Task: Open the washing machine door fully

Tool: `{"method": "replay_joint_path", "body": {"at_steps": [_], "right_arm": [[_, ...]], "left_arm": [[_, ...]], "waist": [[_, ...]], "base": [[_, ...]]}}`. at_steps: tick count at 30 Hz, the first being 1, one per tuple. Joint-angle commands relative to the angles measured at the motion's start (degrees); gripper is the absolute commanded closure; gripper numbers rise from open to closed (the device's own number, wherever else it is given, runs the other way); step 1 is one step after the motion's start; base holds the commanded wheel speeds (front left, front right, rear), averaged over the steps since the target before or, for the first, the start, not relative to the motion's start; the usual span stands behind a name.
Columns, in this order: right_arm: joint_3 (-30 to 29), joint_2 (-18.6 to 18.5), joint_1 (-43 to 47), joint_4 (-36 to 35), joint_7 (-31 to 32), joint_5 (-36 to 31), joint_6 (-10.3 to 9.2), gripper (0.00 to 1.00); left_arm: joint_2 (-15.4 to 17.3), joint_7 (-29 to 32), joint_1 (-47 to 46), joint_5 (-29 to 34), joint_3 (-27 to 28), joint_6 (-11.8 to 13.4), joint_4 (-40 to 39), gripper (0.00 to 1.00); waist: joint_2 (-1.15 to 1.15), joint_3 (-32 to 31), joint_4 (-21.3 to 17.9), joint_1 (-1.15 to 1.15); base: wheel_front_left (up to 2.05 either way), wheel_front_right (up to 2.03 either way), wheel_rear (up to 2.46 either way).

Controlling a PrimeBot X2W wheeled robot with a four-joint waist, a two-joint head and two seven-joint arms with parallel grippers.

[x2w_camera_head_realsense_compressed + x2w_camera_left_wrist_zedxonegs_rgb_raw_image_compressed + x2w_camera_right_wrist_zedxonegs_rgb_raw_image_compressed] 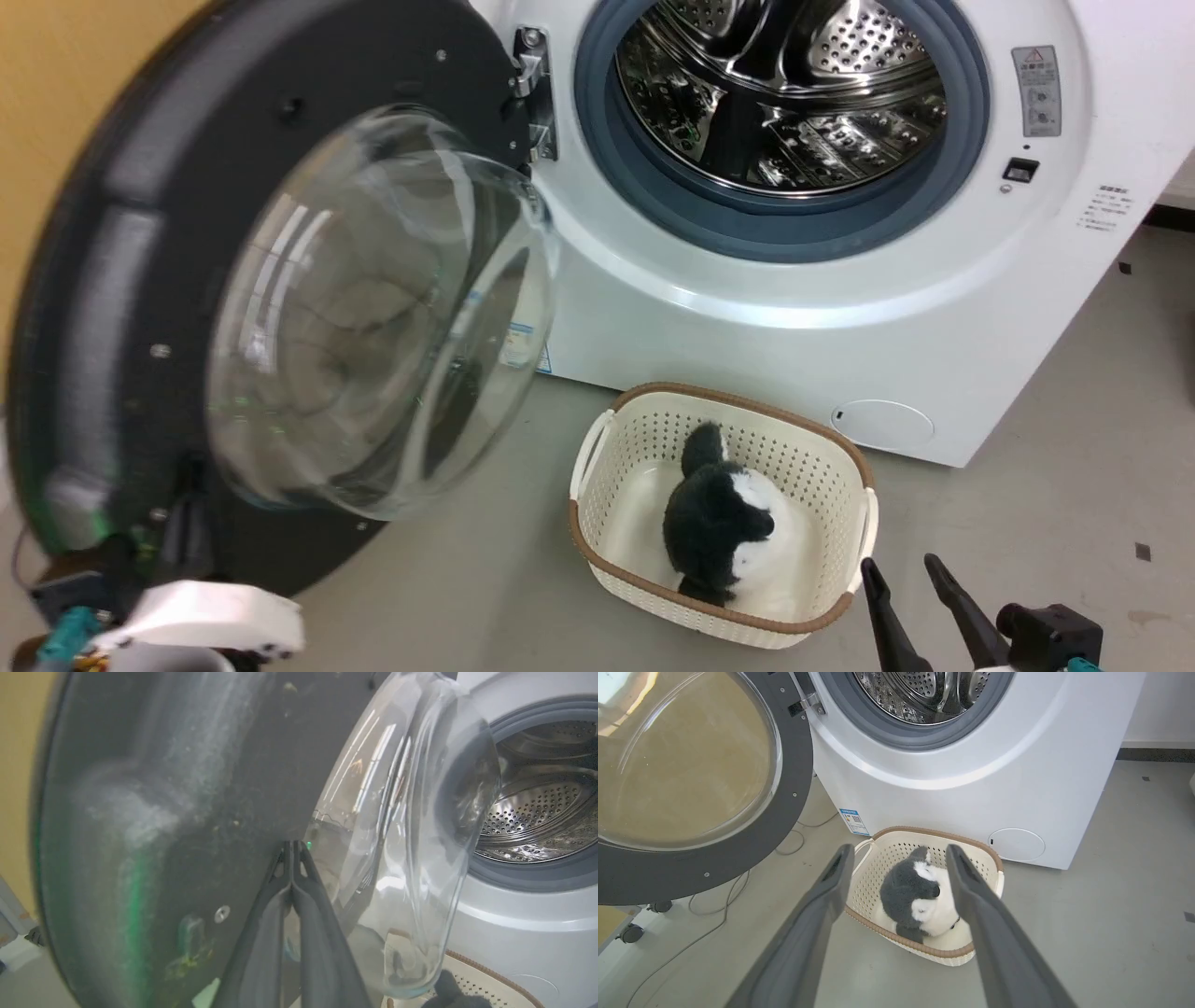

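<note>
Our left gripper (pixel 293 845), fingers pressed together, meets the washing machine door (pixel 163 788), dark and smeared, its rim cut off. Our right gripper (pixel 900 851) gapes wide near a perforated basket (pixel 934 833).

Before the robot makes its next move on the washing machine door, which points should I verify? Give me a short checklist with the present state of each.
1. Washing machine door unlatched, standing clear of the drum: ok.
2. Left gripper shut, tips at the door's inner face beside the glass bowl: ok.
3. Firm contact there: cannot tell.
4. Right gripper open, apart from the door: ok.
5. Basket with plush toy apart from the door: ok.
6. Room between door and yellow wall: cannot tell.
</note>
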Motion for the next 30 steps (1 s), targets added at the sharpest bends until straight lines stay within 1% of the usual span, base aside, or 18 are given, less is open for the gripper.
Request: {"method": "replay_joint_path", "body": {"at_steps": [1, 6, 11, 15, 16, 19, 23, 27, 30], "right_arm": [[0.1, 0.22, -0.67, 0.14, 0.08, 0.16, 0.03, 0.0], [0.46, 0.22, -1.02, 0.73, 0.11, 0.42, 0.03, 0.0], [0.75, 0.22, -1.46, 1.09, 0.04, 0.53, 0.03, 0.0], [0.8, 0.22, -1.63, 1.29, 0.0, 0.3, 0.03, 0.0], [0.61, 0.22, -1.44, 1.53, -0.09, 0.29, 0.03, 0.0], [0.65, 0.22, -1.18, 1.9, -0.21, 0.51, 0.03, 0.0], [0.38, 0.22, -0.5, 2.32, -0.6, 0.58, 0.03, 0.0], [-0.06, 0.22, -0.14, 2.14, -0.81, 0.21, 0.03, 0.0], [-0.53, 0.22, -0.07, 1.59, -0.82, -0.62, 0.03, 0.0]], "left_arm": [[0.44, -0.52, -1.14, -0.4, 0.99, -0.26, 1.13, 1.0], [1.16, -1.66, -3.3, -1.07, 4.65, -1.59, 6.53, 1.0], [1.85, -1.96, -4.81, -0.54, 6.87, -3.31, 10.65, 1.0], [1.15, -2.0, -4.81, 1.15, 8.21, -3.86, 11.51, 1.0], [-0.07, -2.01, -3.33, 3.02, 8.88, -3.87, 10.49, 1.0], [-1.4, -2.02, -0.72, 5.04, 9.21, -3.46, 8.19, 1.0], [-3.97, -2.02, 4.71, 7.79, 8.7, -1.85, 2.87, 1.0], [-6.32, -1.93, 10.31, 9.96, 6.07, -0.87, -2.29, 1.0], [-7.11, -0.32, 12.1, 10.96, 2.84, -1.52, -4.2, 1.0]], "waist": [[0.0, 0.13, -0.19, 0.0], [0.0, 0.19, -0.77, 0.0], [0.0, 0.2, -1.42, 0.0], [0.0, 0.09, -2.08, 0.0], [0.0, -0.34, -2.61, 0.0], [0.0, -1.12, -3.17, 0.0], [0.0, -2.44, -3.61, 0.0], [0.0, -3.33, -3.74, 0.0], [0.0, -3.95, -3.77, 0.0]], "base": [[0.0, 0.0, 0.0], [0.0, 0.0, 0.0], [0.0, 0.0, 0.0], [0.0, 0.0, 0.0], [0.0, 0.0, 0.0], [0.0, 0.0, 0.0], [0.0, 0.0, 0.0], [0.0, 0.0, 0.0], [0.0, 0.0, 0.0]]}}
